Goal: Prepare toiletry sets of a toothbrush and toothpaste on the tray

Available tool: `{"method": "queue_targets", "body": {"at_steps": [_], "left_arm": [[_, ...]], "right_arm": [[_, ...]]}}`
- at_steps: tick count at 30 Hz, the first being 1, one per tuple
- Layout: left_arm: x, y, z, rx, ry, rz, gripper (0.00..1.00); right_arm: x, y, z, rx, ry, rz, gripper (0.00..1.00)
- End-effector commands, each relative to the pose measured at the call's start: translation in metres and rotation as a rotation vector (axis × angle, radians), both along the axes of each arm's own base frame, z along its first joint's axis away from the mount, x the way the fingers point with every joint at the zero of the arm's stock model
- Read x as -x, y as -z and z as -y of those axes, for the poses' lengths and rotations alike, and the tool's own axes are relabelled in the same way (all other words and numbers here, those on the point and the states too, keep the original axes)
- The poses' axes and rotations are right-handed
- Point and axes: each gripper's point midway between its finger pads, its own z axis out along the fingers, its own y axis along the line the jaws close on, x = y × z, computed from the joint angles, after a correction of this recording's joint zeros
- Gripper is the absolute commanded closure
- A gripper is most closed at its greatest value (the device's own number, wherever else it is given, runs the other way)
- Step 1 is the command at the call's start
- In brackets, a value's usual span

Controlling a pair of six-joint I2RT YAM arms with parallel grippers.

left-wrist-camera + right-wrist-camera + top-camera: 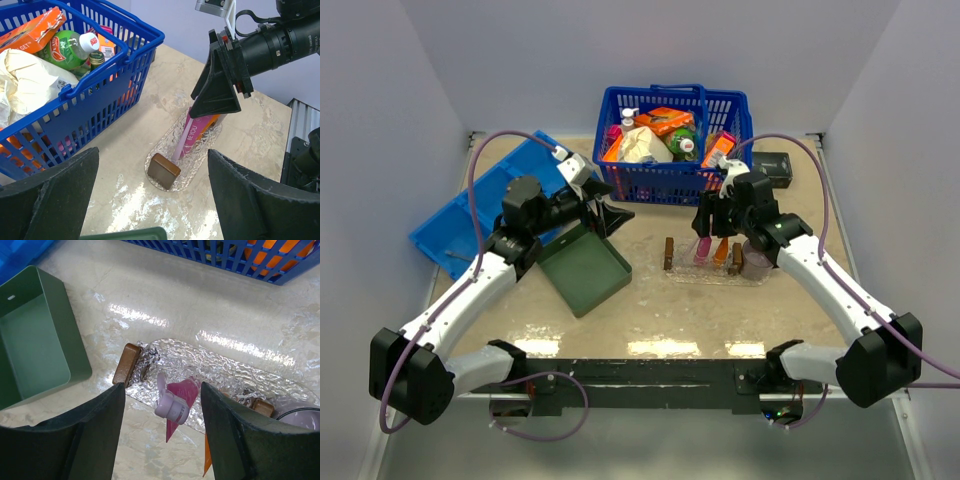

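Over the tray point(225, 362) the right gripper point(162, 387) is hanging spread
The pink tube point(182, 392) is sitting on it mid-frame, right beneath and between the fingers, cap tilting up toward the wrist; the left gripper point(610, 215) is hovering spread, well apart at left.

My left arm point(460, 300), right arm point(825, 275): white shells, black joints, black blocky shoulders. Lilac cable point(472, 195) along each. My fingers point(65, 440): broad matte-black wedges; right wrist point(280, 42): black ribbed barrel, white bracket.
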Motion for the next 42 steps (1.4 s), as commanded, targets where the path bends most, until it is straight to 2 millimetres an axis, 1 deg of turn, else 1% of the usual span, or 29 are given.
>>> {"method": "queue_targets", "body": {"at_steps": [1, 6, 10, 14, 16, 18, 20, 22, 23, 24, 27, 28, 30, 31, 32, 33, 34, 35, 36, 37, 39, 40, 41, 42], "left_arm": [[-0.001, -0.014, -0.005, 0.007, -0.018, 0.066, 0.06], [-0.005, -0.012, -0.01, -0.009, -0.054, 0.067, 0.06], [-0.008, -0.01, -0.015, -0.025, -0.09, 0.073, 0.05], [-0.011, -0.01, -0.017, -0.024, -0.109, 0.062, 0.05], [-0.013, -0.009, -0.02, -0.031, -0.127, 0.057, 0.05], [-0.017, -0.01, -0.025, -0.031, -0.156, 0.058, 0.05], [-0.02, -0.006, -0.035, -0.036, -0.2, 0.04, 0.05], [-0.028, -0.001, -0.054, -0.04, -0.291, 0.007, 0.05], [-0.031, 0.005, -0.061, -0.045, -0.326, -0.017, 0.05], [-0.037, 0.008, -0.074, -0.046, -0.395, -0.04, 0.05], [-0.041, 0.031, -0.113, -0.062, -0.559, -0.165, 0.05], [-0.039, 0.038, -0.131, -0.06, -0.623, -0.219, 0.05], [-0.036, 0.047, -0.155, -0.057, -0.715, -0.263, 0.05], [-0.032, 0.05, -0.173, -0.055, -0.775, -0.292, 0.05], [-0.029, 0.055, -0.183, -0.059, -0.817, -0.312, 0.04], [-0.029, 0.059, -0.202, -0.072, -0.911, -0.332, 0.03], [-0.023, 0.07, -0.218, -0.102, -0.977, -0.383, 0.03], [-0.02, 0.075, -0.226, -0.119, -1.004, -0.404, 0.03], [-0.018, 0.081, -0.242, -0.148, -1.074, -0.421, 0.03], [-0.012, 0.093, -0.258, -0.174, -1.129, -0.471, 0.08], [-0.007, 0.103, -0.275, -0.19, -1.19, -0.517, 0.14], [-0.003, 0.111, -0.288, -0.202, -1.231, -0.557, 0.18], [-0.001, 0.116, -0.294, -0.206, -1.252, -0.579, 0.21], [0.005, 0.122, -0.307, -0.215, -1.304, -0.609, 0.26]], "right_arm": [[-0.005, -0.012, 0.002, -0.001, 0.02, 0.045, 0.35], [-0.006, -0.022, -0.001, -0.032, 0.03, 0.06, 0.34], [-0.012, -0.03, 0.002, -0.043, 0.063, 0.09, 0.34], [-0.015, -0.035, 0.003, -0.039, 0.072, 0.102, 0.34], [-0.017, -0.041, 0.006, -0.034, 0.083, 0.121, 0.34], [-0.019, -0.045, 0.009, -0.039, 0.092, 0.13, 0.34], [-0.021, -0.052, 0.01, -0.051, 0.095, 0.147, 0.34], [-0.025, -0.059, 0.017, -0.065, 0.119, 0.172, 0.34], [-0.025, -0.062, 0.015, -0.081, 0.102, 0.177, 0.34], [-0.028, -0.067, 0.017, -0.087, 0.109, 0.195, 0.34], [-0.032, -0.078, 0.022, -0.084, 0.115, 0.231, 0.34], [-0.033, -0.08, 0.023, -0.079, 0.117, 0.242, 0.34], [-0.034, -0.086, 0.027, -0.063, 0.118, 0.279, 0.34], [-0.034, -0.086, 0.028, -0.057, 0.114, 0.29, 0.34], [-0.035, -0.087, 0.032, -0.044, 0.131, 0.305, 0.34], [-0.038, -0.086, 0.038, -0.019, 0.154, 0.318, 0.35], [-0.04, -0.085, 0.04, -0.009, 0.16, 0.323, 0.36], [-0.041, -0.084, 0.042, 0.0, 0.171, 0.324, 0.36], [-0.043, -0.084, 0.045, 0.006, 0.185, 0.334, 0.37], [-0.045, -0.085, 0.048, 0.015, 0.207, 0.343, 0.37], [-0.048, -0.09, 0.051, 0.012, 0.227, 0.372, 0.39], [-0.049, -0.093, 0.055, 0.019, 0.245, 0.387, 0.39], [-0.049, -0.095, 0.057, 0.021, 0.255, 0.396, 0.39], [-0.049, -0.101, 0.061, 0.024, 0.272, 0.414, 0.4]]}}
